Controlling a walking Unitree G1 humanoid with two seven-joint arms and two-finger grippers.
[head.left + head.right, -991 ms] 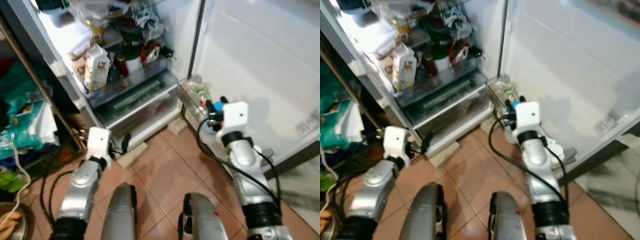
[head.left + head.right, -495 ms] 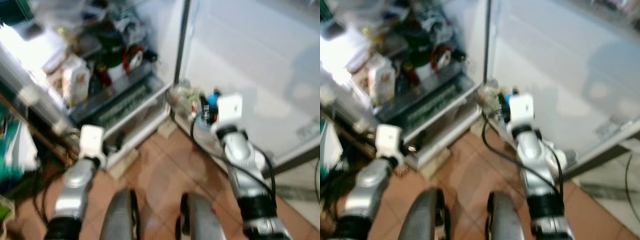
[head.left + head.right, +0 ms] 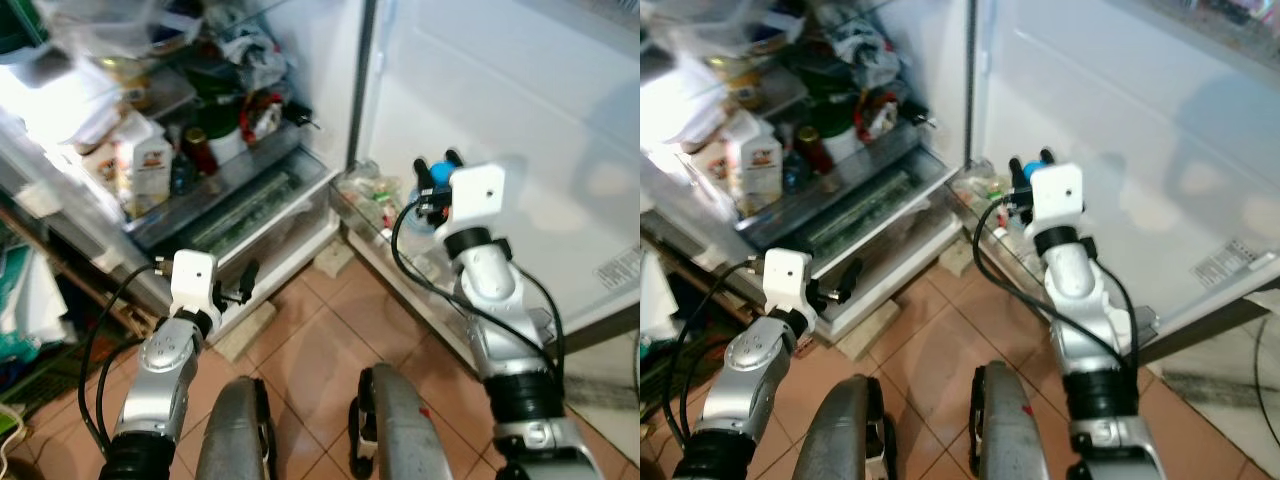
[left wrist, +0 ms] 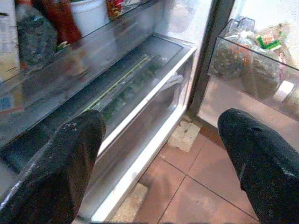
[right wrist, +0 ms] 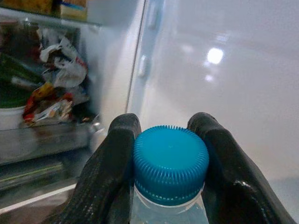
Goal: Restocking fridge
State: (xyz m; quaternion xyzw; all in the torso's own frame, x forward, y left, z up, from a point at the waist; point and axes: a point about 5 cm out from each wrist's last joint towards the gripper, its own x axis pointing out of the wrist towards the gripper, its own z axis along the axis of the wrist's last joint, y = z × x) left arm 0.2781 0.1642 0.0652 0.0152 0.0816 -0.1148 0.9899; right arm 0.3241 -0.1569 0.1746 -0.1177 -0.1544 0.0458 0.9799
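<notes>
My right gripper (image 5: pixel 170 156) is shut on a clear water bottle, its fingers clamped just under the blue cap (image 5: pixel 170 163). In the eye views that gripper (image 3: pixel 436 176) is held up in front of the open fridge door (image 3: pixel 520 110), above and just right of the door's lower bin (image 3: pixel 372 196) of packets. My left gripper (image 4: pixel 159 154) is open and holds nothing. It hangs low (image 3: pixel 244 281) in front of the clear crisper drawer (image 4: pixel 140 88) at the bottom of the fridge.
The fridge shelves are crowded: a milk carton (image 3: pixel 140 165), a red jar (image 3: pixel 197 150), a white tub (image 3: pixel 226 146), crumpled bags higher up. Blocks (image 3: pixel 246 318) prop the fridge on the tiled floor (image 3: pixel 330 330). Clutter stands at far left. My legs are below.
The camera has swung and the blur has gone. My right gripper has risen with the bottle, from beside the door bin to above it. The left gripper stays low by the drawer.
</notes>
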